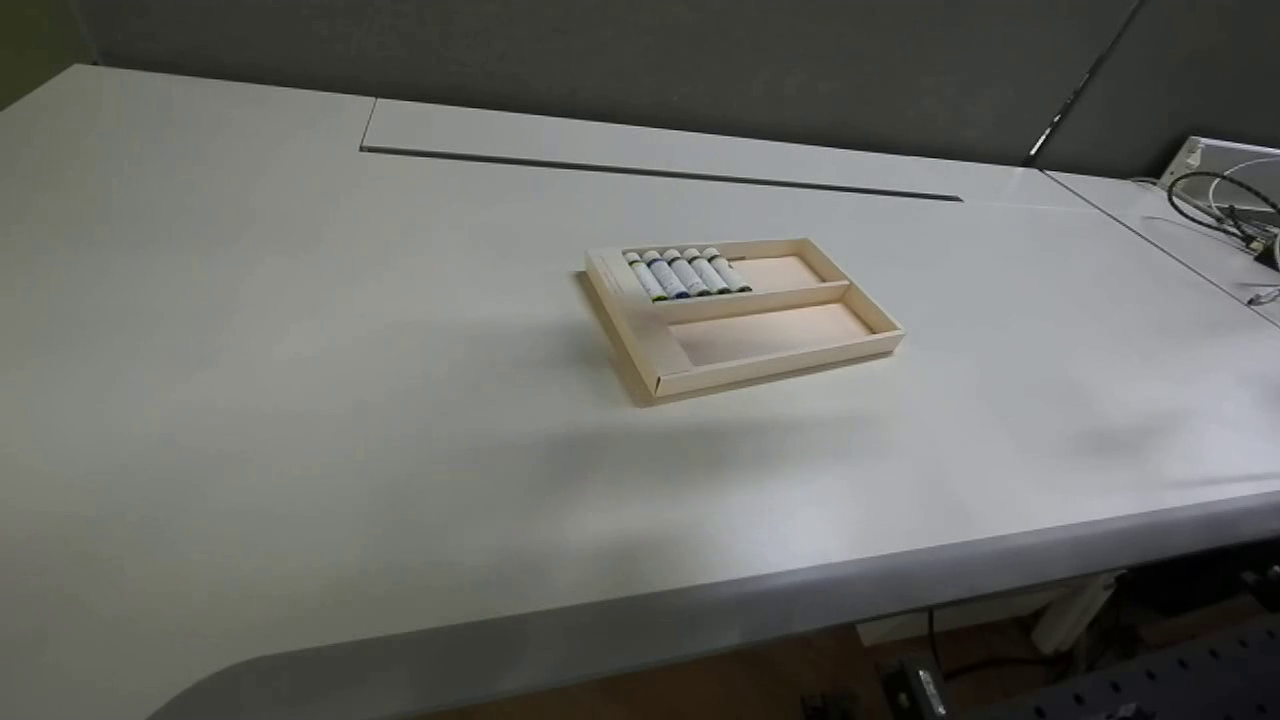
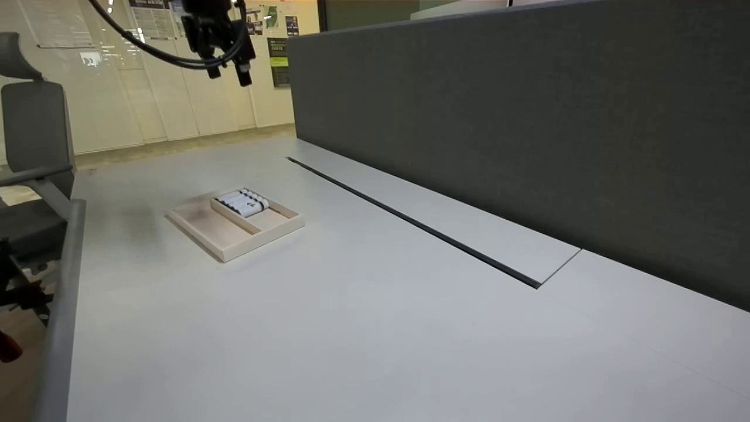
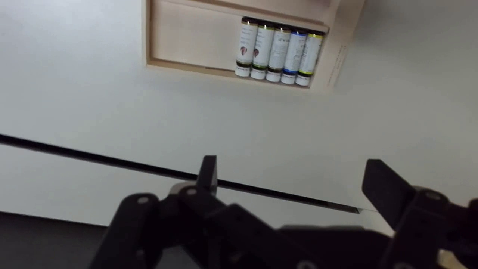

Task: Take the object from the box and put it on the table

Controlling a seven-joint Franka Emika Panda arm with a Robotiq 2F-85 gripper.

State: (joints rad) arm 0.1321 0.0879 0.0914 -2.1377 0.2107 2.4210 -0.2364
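The box (image 1: 780,373) is a shallow light-wood tray with two compartments, lying flat on the white-grey table (image 1: 300,400); it also shows in an exterior view (image 2: 263,241) and the wrist view (image 3: 144,37). The objects are several small white tubes (image 1: 688,274) with coloured bands, side by side at one end of one compartment; they also show in an exterior view (image 2: 243,203) and the wrist view (image 3: 275,52). The other compartment looks empty. My gripper (image 2: 229,75) hangs high above the table, apart from the box. In the wrist view the gripper (image 3: 291,160) is open with nothing between its fingers.
A long dark slot (image 1: 660,173) runs along the table's back. A grey partition (image 2: 498,117) stands behind it. Cables and a device (image 1: 1225,200) lie at a far corner. A black cable (image 2: 170,57) loops beside the gripper. A chair (image 2: 38,140) stands by the table edge.
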